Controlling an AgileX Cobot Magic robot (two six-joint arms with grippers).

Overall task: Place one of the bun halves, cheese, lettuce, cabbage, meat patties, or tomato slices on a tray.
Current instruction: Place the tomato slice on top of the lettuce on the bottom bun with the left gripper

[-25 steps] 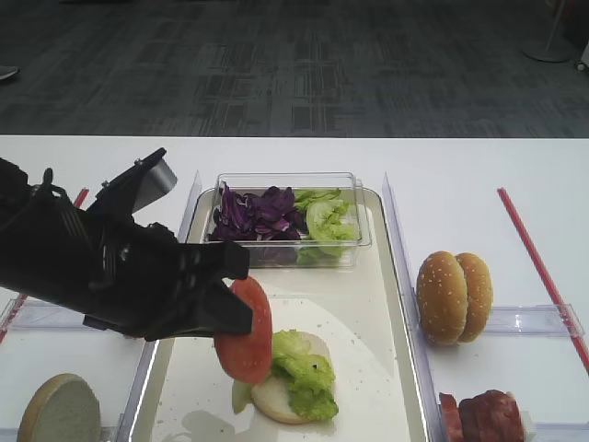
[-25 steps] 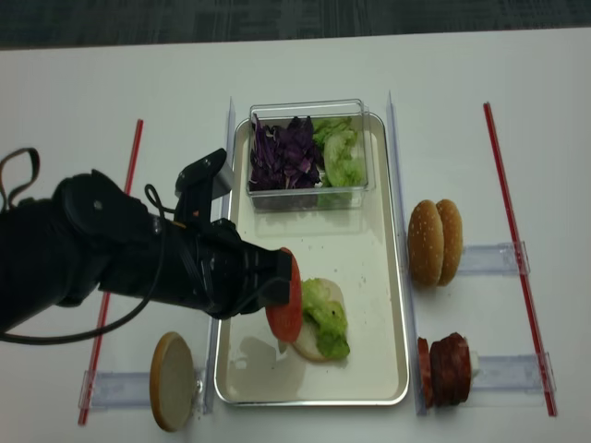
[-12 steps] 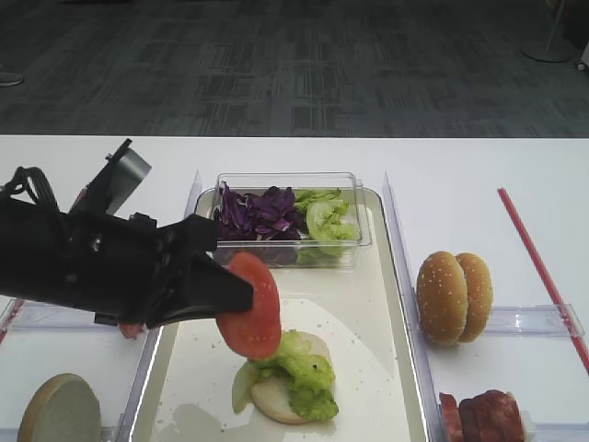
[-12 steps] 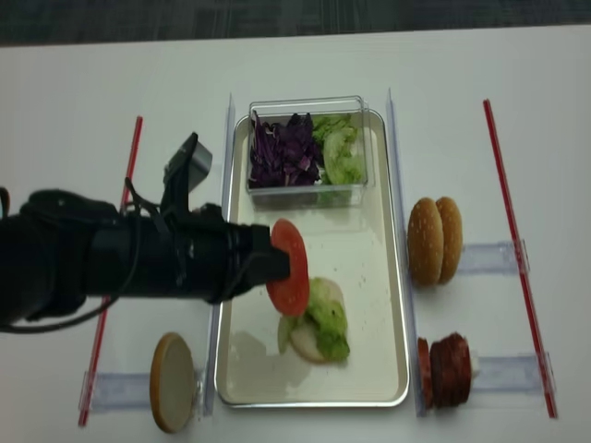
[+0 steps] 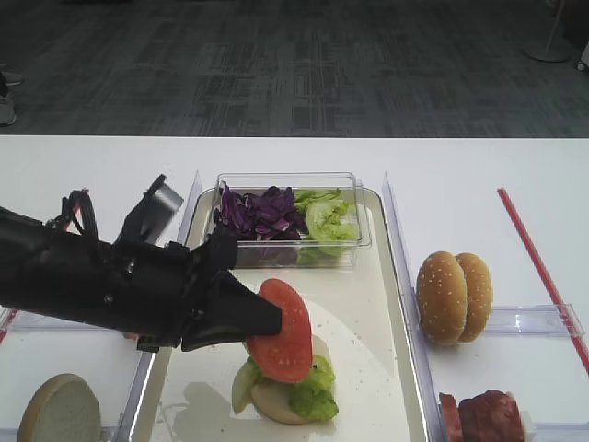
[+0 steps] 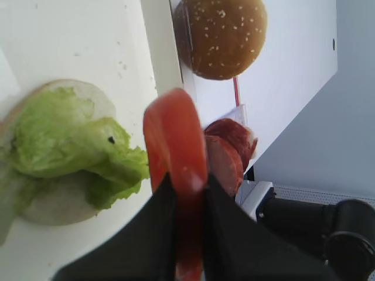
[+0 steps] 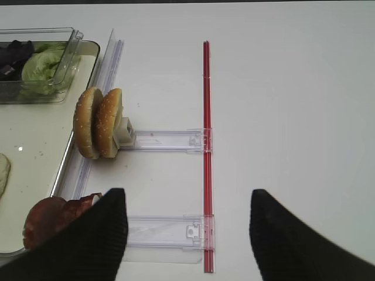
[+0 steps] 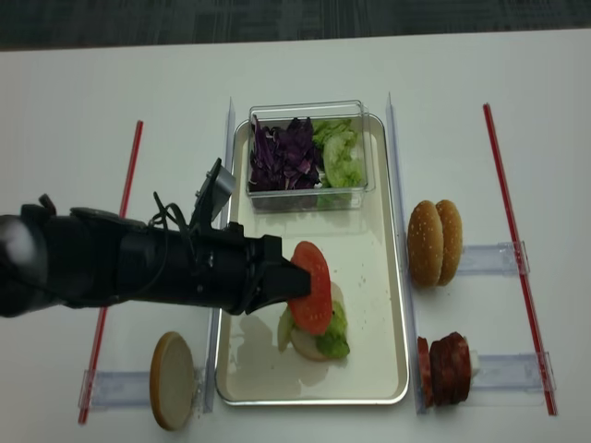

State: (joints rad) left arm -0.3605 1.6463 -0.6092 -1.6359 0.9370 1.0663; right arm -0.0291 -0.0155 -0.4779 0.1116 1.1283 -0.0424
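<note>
White tabletop, cream tray [image 5: 386,304] in the middle: your left gripper [image 8: 286,281] is clamped on a tomato slice [image 5: 281,330]

Your left arm lies low and nearly level, reaching in from the left across the tray's edge, jaws pinching the slice's edge so it tilts just over the lettuce [image 5: 313,396] on the bun half [image 5: 276,405]. Your right gripper [image 7: 184,231] hangs over bare table beside the red strip [image 7: 206,146], fingers spread wide apart. More bun halves [image 5: 454,296] and meat patties [image 5: 483,416] stand right of the tray
</note>
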